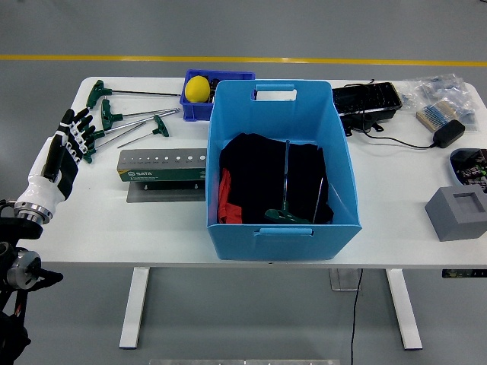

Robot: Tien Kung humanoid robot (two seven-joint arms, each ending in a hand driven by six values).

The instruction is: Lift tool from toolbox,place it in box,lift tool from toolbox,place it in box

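Left hand (67, 143) is hanging over the left end of the table (99, 220) with its fingers (79, 129) spread apart, holding nothing. Its fingertips are pointing up and to the right, and they are sitting just beside the green handle of the nearest tool (122, 132). Two more tools (125, 115) with green handles are lying a little past the fingertips, their thin metal rods pointing away to the right. One more long tool (129, 93) is lying farther off, near the far edge.

To the right of the hand, the gray toolbox (162, 164) is lying flat on a metal plate. Past that, well away from the hand, the big blue box (283, 171) is standing upright. Inside it, another tool (286, 199) is lying on something black and red, with its green handle at the near wall.

Behind the big box, a small blue bin (201, 103) is holding a yellow ball (198, 88). Far off on the right side, a gray block (458, 212) and a black tray (368, 100) are sitting.
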